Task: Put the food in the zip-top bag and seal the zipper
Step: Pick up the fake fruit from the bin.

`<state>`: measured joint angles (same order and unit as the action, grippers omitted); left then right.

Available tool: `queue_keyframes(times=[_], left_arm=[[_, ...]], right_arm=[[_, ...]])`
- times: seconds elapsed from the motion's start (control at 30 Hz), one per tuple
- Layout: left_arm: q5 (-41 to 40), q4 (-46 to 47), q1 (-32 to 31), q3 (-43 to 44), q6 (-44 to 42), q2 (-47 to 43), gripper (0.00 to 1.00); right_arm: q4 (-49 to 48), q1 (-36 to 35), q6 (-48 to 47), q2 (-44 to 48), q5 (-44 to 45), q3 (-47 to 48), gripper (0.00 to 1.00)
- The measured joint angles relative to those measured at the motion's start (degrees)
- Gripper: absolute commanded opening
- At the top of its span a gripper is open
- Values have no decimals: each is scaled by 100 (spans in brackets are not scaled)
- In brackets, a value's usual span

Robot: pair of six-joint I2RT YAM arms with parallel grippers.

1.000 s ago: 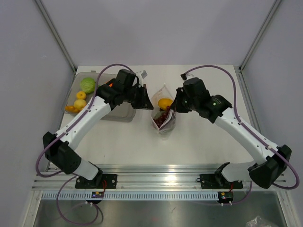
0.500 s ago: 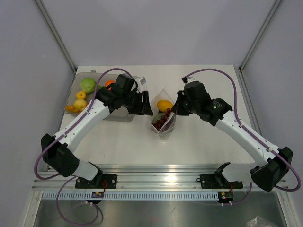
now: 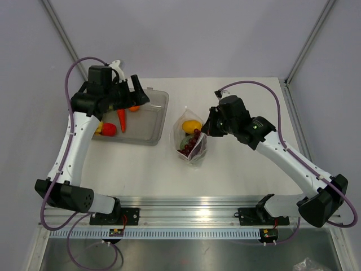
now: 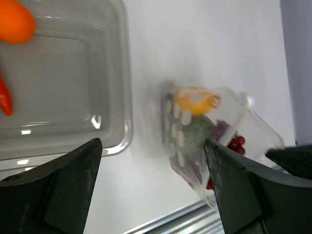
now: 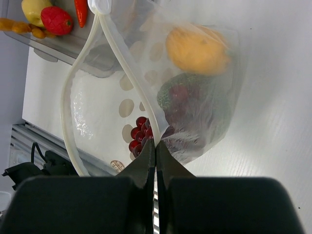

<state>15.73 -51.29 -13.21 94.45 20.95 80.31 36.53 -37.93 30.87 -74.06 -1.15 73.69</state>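
Observation:
The clear zip-top bag (image 3: 190,140) stands mid-table with its mouth open. Inside lie a yellow-orange fruit (image 5: 197,48), a dark green piece (image 5: 183,95) and red grapes (image 5: 139,135). My right gripper (image 3: 206,131) is shut on the zipper (image 5: 122,66) strip at the bag's right rim, pinching it between the fingertips (image 5: 146,161). My left gripper (image 3: 134,93) hangs open and empty over the grey tray's (image 3: 148,135) back edge, well left of the bag (image 4: 209,134). More food lies in the tray: a carrot (image 3: 121,119), a red piece (image 3: 109,130) and an orange (image 4: 14,22).
The tray (image 4: 114,141) sits at the back left, a hand's width from the bag. A metal rail (image 3: 186,200) runs along the table's near edge. Grey walls close in both sides.
My left gripper has opened, let go of the bag's left rim and swung up and back-left over the tray. The right gripper still pinches the zipper; the bag has slumped slightly.

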Motion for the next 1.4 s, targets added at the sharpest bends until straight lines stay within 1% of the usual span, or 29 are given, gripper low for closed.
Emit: queue_keyframes(times=[0.07, 0.13, 0.23, 0.4, 0.5, 0.53, 0.6, 0.77, 0.9, 0.97, 1.17, 1.27, 1.3, 1.4], left_arm=[[-317, 48, 330, -20, -4, -24, 92], [-715, 76, 531, -20, -22, 59, 91], [-1178, 144, 844, 17, -57, 516, 83], [-1746, 352, 1211, -92, -173, 1585, 77], [-1967, 444, 1281, -37, -256, 2142, 77], [-2009, 446, 1279, 63, -280, 2374, 83], [-2037, 472, 1270, 330, -326, 2798, 86], [-2002, 651, 1257, 1130, -337, 3727, 87], [-1980, 776, 1257, 1532, -337, 4212, 95], [-1958, 789, 1257, 1720, -337, 4411, 96], [-1764, 874, 1257, 2406, -330, 5051, 96], [-1722, 925, 1257, 2481, -315, 5252, 94], [-1718, 922, 1257, 2514, -313, 5320, 93], [-1703, 938, 1257, 2583, -291, 5528, 84]], right_arm=[[-24, 0, -7, 0, -11, 2, 0], [-31, 0, -13, -4, -46, 11, 0], [-72, 0, -31, -15, -118, 22, 0], [-153, -2, -72, -90, -164, 26, 0], [-166, -2, -105, -186, -208, 50, 0], [-170, -2, -114, -232, -232, 72, 0], [-201, -2, -129, -328, -289, 116, 0], [-221, -2, -155, -481, -306, 153, 0], [-227, -2, -160, -577, -310, 210, 0], [-225, -2, -160, -636, -315, 236, 0], [-225, -2, -162, -824, -415, 334, 0], [-227, -2, -162, -876, -448, 354, 0], [-227, -2, -162, -890, -455, 354, 0], [-229, -2, -160, -949, -461, 367, 0]])
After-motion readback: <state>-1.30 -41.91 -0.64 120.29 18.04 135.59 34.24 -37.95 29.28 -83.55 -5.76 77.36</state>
